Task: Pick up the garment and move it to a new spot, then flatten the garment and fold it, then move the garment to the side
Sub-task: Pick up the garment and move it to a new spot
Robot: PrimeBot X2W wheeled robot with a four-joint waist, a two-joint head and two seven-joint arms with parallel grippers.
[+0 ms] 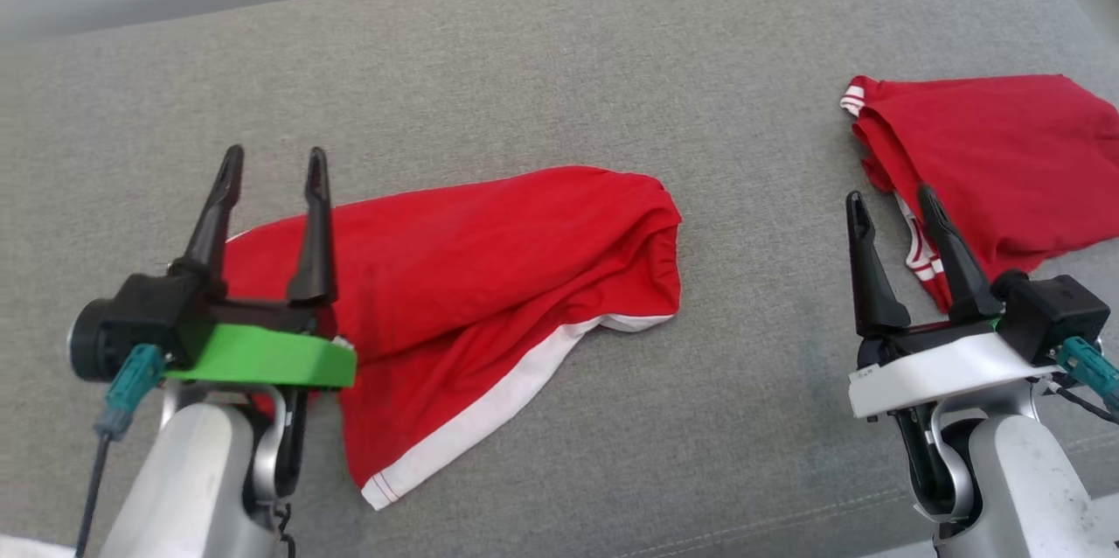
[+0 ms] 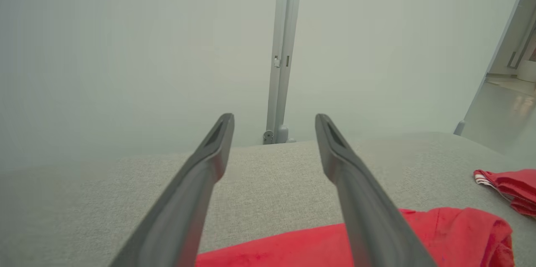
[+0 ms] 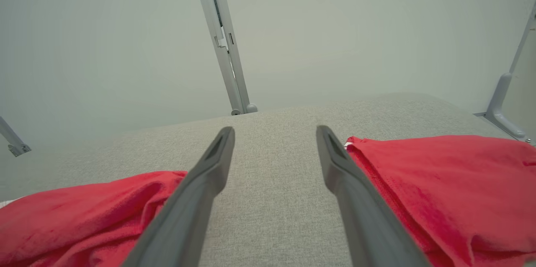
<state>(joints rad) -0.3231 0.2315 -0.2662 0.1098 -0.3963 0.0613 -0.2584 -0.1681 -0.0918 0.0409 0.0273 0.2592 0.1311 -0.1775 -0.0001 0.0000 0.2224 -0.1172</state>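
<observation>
We face a wide grey fabric surface [image 1: 559,59] that carries everything else. Near its middle lies the red garment [image 1: 489,261], bunched and creased. A second red garment [image 1: 1005,156] rests well apart at the far right, folded over on itself. Our left gripper [image 1: 274,154] hangs over the left end of the middle garment, its fingers spread wide with nothing between them. Our right gripper [image 1: 890,195] sits between the two garments, just beside the second one's near corner, likewise wide open and empty. Smallest, a white hem band [image 1: 489,409] runs along the middle garment's near edge.
</observation>
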